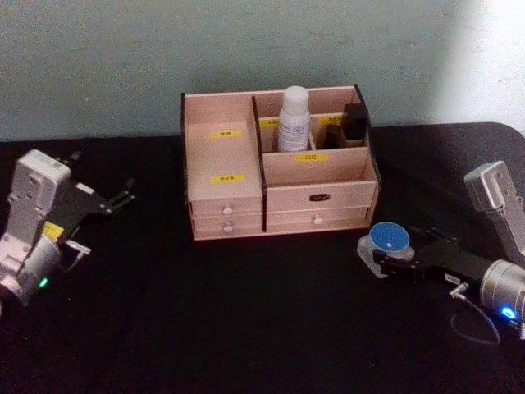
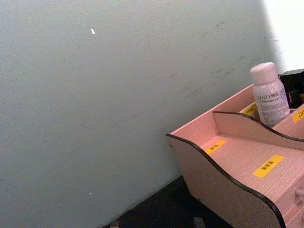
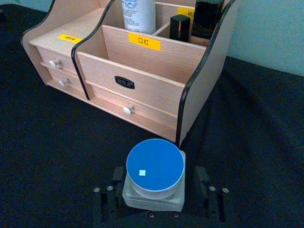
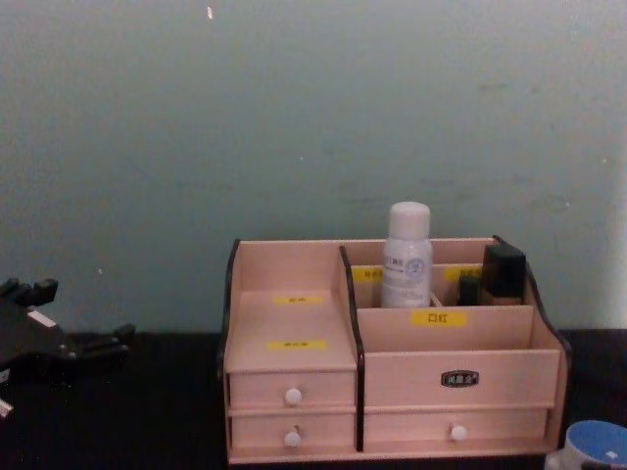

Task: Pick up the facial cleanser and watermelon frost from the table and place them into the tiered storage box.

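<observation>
Placement of the watermelon frost [image 3: 156, 167] is the step in hand, since the facial cleanser [image 1: 294, 121] already stands upright in a rear compartment of the tiered storage box [image 1: 316, 197], which sits at the middle of the desk [image 1: 246, 328] towards its back edge. The blue-lidded jar rests on the desk just beside the box's front right corner. The right pincer [image 1: 392, 256] is set around it, but it has not clamped down yet. The left pincer [image 1: 121, 195] hangs spread and empty near the desk's left edge. The next move probably calls for a firm hold on the jar's sides, a lift clear of the box's wall, then a carry over a free compartment
</observation>
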Available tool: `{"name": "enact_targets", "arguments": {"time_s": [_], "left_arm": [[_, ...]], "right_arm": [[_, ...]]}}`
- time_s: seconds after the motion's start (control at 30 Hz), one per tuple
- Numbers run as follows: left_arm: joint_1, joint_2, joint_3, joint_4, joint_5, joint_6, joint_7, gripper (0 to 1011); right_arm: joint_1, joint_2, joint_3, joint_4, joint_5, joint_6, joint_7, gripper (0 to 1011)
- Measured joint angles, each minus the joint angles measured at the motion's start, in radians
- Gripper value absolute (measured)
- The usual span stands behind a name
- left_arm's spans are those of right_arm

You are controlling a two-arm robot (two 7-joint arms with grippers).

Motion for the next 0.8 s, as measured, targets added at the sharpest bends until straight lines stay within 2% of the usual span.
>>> {"name": "enact_targets", "arguments": {"time_s": [0.3, 0.8], "left_arm": [[0.000, 0.000, 0.000, 0.000, 0.000, 0.000, 0.000, 1001], [0.000, 0.000, 0.000, 0.000, 0.000, 0.000, 0.000, 1001]], "right_arm": [[0.000, 0.000, 0.000, 0.000, 0.001, -0.001, 0.000, 721], [0.000, 0.000, 0.000, 0.000, 0.001, -0.001, 0.000, 698]]}}
